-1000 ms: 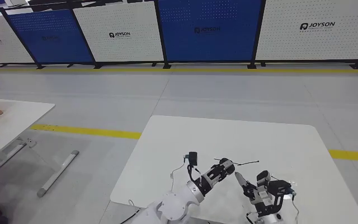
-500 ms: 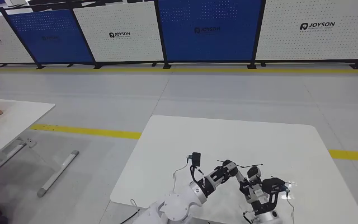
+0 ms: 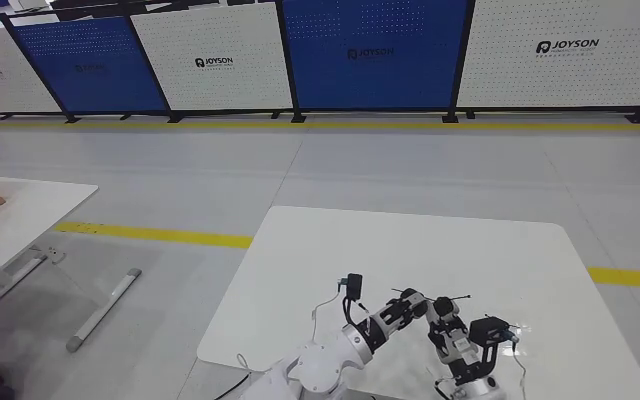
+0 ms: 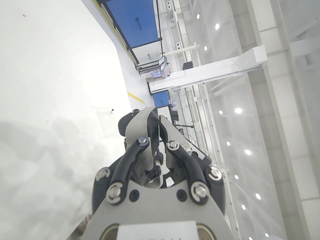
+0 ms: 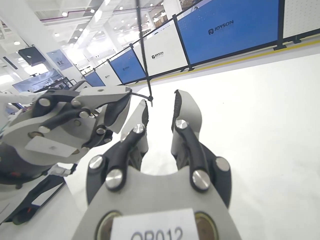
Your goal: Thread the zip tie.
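Note:
The zip tie (image 5: 141, 43) is a thin black strap. My left gripper (image 5: 127, 95) is shut on one end of it. From there a short stretch runs to a small black block (image 5: 150, 98), and the long strap rises steeply away from it. My right gripper (image 5: 161, 103) is open, and the block sits just beyond its fingertips, close to one finger. From above, both grippers meet low over the table's near part, left gripper (image 3: 412, 303) beside right gripper (image 3: 440, 305), with the zip tie (image 3: 458, 297) sticking out sideways. The left wrist view has the strap (image 4: 158, 127) pinched between shut fingers.
The white table (image 3: 420, 240) stretches wide and bare beyond the grippers; its near edge lies just under the arms. Another white table (image 3: 30, 210) stands far left across the grey floor. Blue and white panels (image 3: 370, 55) line the back.
My right gripper has moved in toward the left gripper and now stands close beside it. The left gripper, holding the tie, has shifted slightly toward it.

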You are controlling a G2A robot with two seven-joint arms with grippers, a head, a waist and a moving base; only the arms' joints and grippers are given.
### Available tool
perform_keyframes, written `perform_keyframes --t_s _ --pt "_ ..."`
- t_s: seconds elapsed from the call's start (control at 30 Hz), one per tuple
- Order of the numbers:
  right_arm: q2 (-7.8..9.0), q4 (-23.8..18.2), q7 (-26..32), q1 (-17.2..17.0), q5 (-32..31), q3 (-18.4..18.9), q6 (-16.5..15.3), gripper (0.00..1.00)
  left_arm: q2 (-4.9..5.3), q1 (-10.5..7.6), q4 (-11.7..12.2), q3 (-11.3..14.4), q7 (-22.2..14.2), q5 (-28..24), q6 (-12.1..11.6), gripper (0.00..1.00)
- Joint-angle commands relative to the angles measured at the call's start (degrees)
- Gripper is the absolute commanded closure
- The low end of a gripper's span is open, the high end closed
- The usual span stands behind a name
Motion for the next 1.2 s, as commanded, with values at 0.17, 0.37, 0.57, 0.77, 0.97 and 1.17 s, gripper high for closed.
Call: perform_keyframes --t_s 0.17,0.37,0.57,0.77,0.97,1.17 --pt "0.06 -0.04 -0.13 0.04 -0.14 -0.20 0.01 0.78 -0.08 -0.12 0.44 0.17 0.20 0.32 0.07 1.00" --pt "0.08 -0.02 -0.31 0.03 0.02 -0.35 0.36 0.86 -0.12 -0.11 0.56 0.24 0.56 0.88 0.27 1.00" --pt "0.10 0.12 -0.37 0.10 0.42 -0.42 0.58 1.00 -0.18 -0.09 0.64 0.29 0.61 0.75 0.32 1.00" --pt "0.15 0.16 -0.31 0.09 0.50 -0.46 0.56 1.00 -0.23 -0.07 0.59 0.44 0.24 0.64 -0.12 1.00" --pt "0.21 0.24 0.13 0.19 0.26 -0.63 0.57 1.00 -0.11 0.26 0.27 0.37 -2.20 -0.20 -3.59 1.00" --pt "0.27 0.34 0.30 0.26 0.19 -0.76 0.32 1.00 -0.06 0.35 0.17 0.35 -3.29 -0.73 -4.45 1.00"
